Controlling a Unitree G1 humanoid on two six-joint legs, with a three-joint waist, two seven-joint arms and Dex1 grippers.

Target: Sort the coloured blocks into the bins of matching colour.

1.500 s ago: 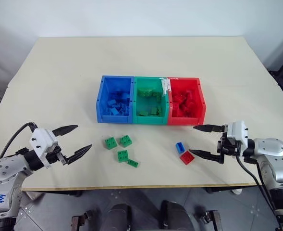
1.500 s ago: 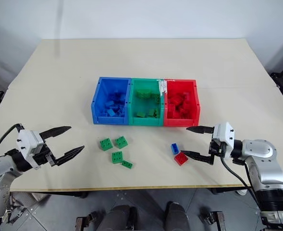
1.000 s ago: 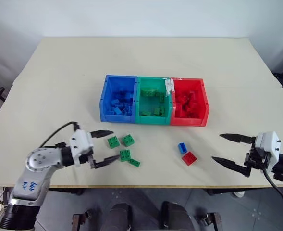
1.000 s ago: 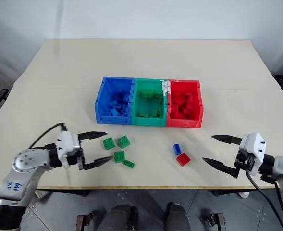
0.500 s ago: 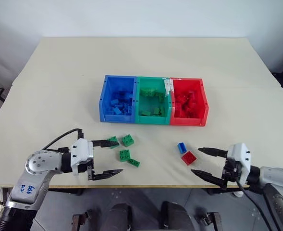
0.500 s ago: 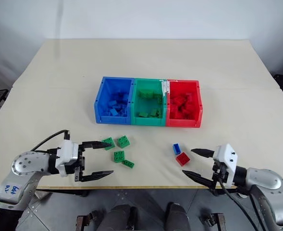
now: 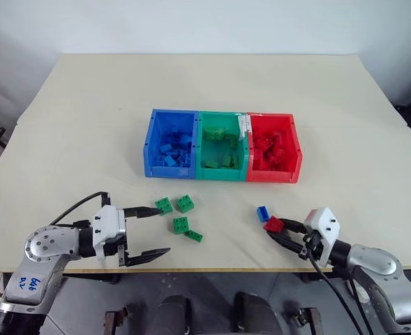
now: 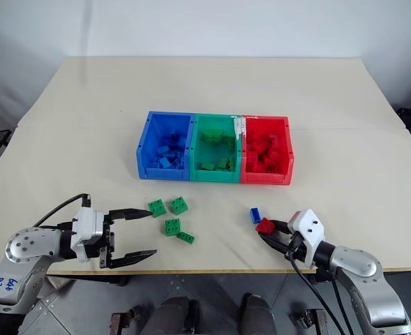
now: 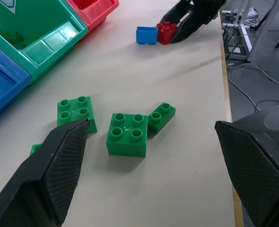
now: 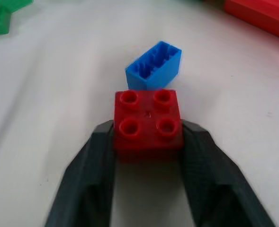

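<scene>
Red block (image 10: 148,120) pinched in right pincer (image 7: 280,231), blue block (image 10: 153,65) beside — perhaps touching

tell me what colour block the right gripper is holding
Red block, clearest in the right wrist view.

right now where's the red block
On the table's near right, the red block sits clamped between the right hand's fingers, with the blue block just beyond it, in front of the red bin.

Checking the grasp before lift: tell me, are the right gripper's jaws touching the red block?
Touching. The right wrist view shows the right gripper with both jaws pressed against opposite sides of the red block, no gap.
</scene>
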